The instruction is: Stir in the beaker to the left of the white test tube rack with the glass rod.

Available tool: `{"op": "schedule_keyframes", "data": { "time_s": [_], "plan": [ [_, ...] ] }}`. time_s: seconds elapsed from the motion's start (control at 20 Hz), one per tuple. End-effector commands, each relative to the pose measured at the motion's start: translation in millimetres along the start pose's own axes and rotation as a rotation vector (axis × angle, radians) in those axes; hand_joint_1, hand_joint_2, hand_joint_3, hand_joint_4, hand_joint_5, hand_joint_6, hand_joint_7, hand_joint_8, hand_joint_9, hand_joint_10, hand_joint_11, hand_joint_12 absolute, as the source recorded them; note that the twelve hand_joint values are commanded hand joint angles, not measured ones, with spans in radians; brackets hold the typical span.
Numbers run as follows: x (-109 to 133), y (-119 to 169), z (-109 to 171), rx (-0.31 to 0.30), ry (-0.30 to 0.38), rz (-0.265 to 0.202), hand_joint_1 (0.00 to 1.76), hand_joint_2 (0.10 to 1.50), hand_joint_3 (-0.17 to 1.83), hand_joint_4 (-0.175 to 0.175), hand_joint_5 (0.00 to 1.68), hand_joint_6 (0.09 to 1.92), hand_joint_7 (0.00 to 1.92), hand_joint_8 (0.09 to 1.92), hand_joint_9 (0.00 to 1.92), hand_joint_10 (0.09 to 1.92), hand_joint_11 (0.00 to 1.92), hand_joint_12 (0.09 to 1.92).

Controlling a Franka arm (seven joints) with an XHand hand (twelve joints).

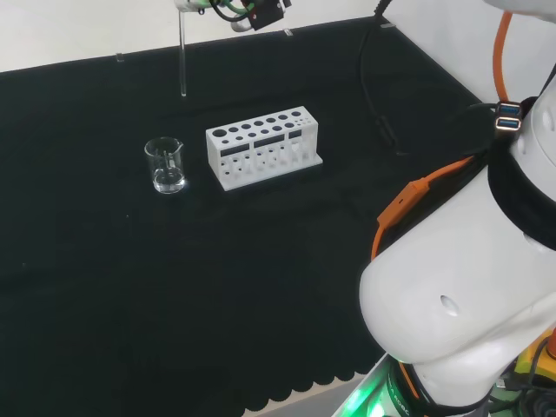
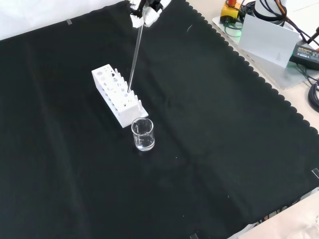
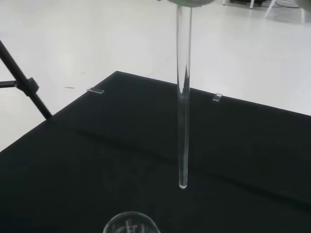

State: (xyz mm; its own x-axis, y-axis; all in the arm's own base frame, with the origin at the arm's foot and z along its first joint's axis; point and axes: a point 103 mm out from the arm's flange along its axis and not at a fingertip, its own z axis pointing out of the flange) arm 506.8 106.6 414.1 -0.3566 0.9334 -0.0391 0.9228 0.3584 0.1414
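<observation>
Robot hand (image 2: pixel 145 11), cut off at the frame's top, pinches glass rod (image 2: pixel 134 57) hanging above beaker (image 2: pixel 143 134).

Glass rod (image 3: pixel 182 116) — clear, straight, hanging upright with its rounded lower end free in the air above the black cloth, touching nothing. Its upper end runs into a blurred pale part of the hand (image 3: pixel 190 2).

Beaker (image 3: pixel 130 224) — clear glass; part of its round rim shows, near the rod's tip yet apart from it, so the rod is not inside it.

Worktop (image 3: pixel 97 160) — covered in black cloth, one corner pointing away. Two small clear tabs (image 3: pixel 96 90) lie along its far edges.

Floor (image 3: pixel 77 43) — pale, beyond the cloth. A dark stand leg (image 3: pixel 24 80) crosses it at a slant.
</observation>
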Motion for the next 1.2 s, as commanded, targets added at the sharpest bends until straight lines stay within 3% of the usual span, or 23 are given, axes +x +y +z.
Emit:
{"op": "schedule_keyframes", "data": {
  "time_s": [0.05, 0.65, 1.2],
  "plan": [
    [15.0, 11.9, 4.8, 0.005, 0.006, -0.036, 1.31, 1.07, -0.17, -0.175, 1.25, 0.56, 1.3, 0.56, 1.81, 0.51, 1.69, 0.66],
    [28.4, 22.1, 27.5, 0.033, 0.017, -0.072, 1.31, 1.07, -0.17, -0.175, 1.26, 0.55, 1.31, 0.56, 1.81, 0.5, 1.69, 0.66],
    [24.2, 26.1, 58.5, 0.049, 0.041, -0.078, 1.31, 1.07, -0.17, -0.175, 1.26, 0.55, 1.31, 0.55, 1.82, 0.5, 1.69, 0.66]
  ]
}}
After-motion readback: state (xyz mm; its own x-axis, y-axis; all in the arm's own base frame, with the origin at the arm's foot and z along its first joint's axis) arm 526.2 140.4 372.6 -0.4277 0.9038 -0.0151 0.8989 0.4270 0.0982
